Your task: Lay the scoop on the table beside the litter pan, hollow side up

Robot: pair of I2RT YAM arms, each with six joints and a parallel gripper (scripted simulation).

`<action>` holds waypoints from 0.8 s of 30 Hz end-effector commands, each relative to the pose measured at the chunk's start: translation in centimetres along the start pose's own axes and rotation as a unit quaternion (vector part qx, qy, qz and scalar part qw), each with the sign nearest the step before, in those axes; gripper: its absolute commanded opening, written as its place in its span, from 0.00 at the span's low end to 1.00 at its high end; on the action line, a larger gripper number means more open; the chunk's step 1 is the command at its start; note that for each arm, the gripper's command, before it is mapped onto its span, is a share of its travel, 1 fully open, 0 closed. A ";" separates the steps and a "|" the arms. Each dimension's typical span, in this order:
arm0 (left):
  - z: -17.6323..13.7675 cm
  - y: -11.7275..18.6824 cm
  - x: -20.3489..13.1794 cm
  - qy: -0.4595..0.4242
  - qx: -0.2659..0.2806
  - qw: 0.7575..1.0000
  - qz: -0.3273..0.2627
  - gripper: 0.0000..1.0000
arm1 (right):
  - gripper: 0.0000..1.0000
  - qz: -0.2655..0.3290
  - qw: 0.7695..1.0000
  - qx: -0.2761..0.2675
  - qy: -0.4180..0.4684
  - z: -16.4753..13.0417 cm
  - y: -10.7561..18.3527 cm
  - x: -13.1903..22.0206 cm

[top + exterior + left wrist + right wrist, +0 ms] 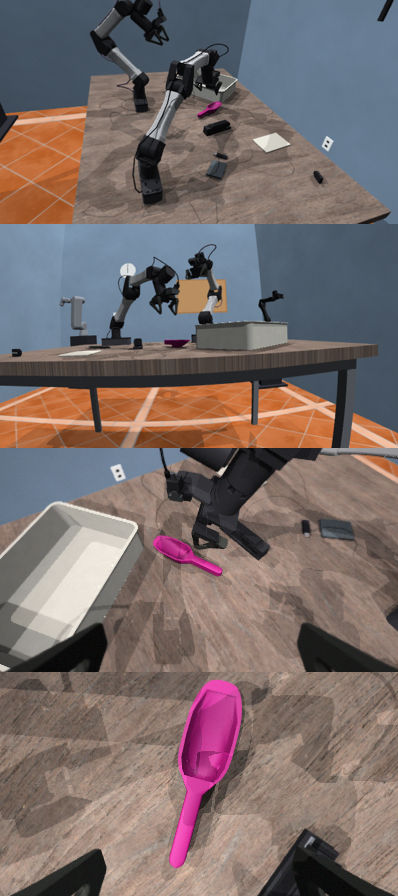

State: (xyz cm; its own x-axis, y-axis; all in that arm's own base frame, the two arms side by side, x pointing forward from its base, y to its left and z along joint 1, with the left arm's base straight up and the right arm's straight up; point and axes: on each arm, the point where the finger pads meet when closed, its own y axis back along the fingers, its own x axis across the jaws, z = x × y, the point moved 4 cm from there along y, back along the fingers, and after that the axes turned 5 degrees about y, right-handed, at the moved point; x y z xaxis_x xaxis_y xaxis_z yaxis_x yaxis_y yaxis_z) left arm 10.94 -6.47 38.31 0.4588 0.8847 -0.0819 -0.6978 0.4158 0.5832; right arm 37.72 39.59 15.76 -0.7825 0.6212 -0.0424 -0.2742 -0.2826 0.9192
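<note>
The magenta scoop [209, 109] [176, 343] [173, 549] [210, 732] lies on the table, hollow side up, touching nothing but the table. Its bowl end is near a corner of the grey-white litter pan [208, 94] [222, 336] [112, 579], with a narrow strip of bare wood between them. The pan stands upright. My right gripper [208, 89] [168, 313] [198, 857] is open and empty, above the scoop and clear of it. My left gripper [165, 42] [196, 276] [201, 632] is open and empty, high above the table.
A black stapler [216, 127] [137, 343] [250, 542] lies beside the scoop's handle side. Farther off are a small black stick [221, 155] [306, 528], a dark flat box [216, 169] [337, 529], a cream flat sheet [271, 142] [80, 353] and a small black block [318, 177] [16, 352].
</note>
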 end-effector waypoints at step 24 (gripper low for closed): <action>0.5 0.2 0.0 0.001 -0.009 1.000 0.000 1.00 | 1.00 0.001 1.000 -0.024 0.003 1.5 1.8 -0.3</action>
State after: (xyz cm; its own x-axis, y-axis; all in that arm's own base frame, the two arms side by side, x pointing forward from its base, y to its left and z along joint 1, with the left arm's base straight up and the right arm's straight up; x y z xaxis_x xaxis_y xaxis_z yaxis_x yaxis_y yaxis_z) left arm 10.94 -6.47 38.30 0.4589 0.8847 -0.0819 -0.6977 0.4159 0.5833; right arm 37.96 39.85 17.32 -0.7817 0.6221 -0.0447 -0.2912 -0.3007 0.9082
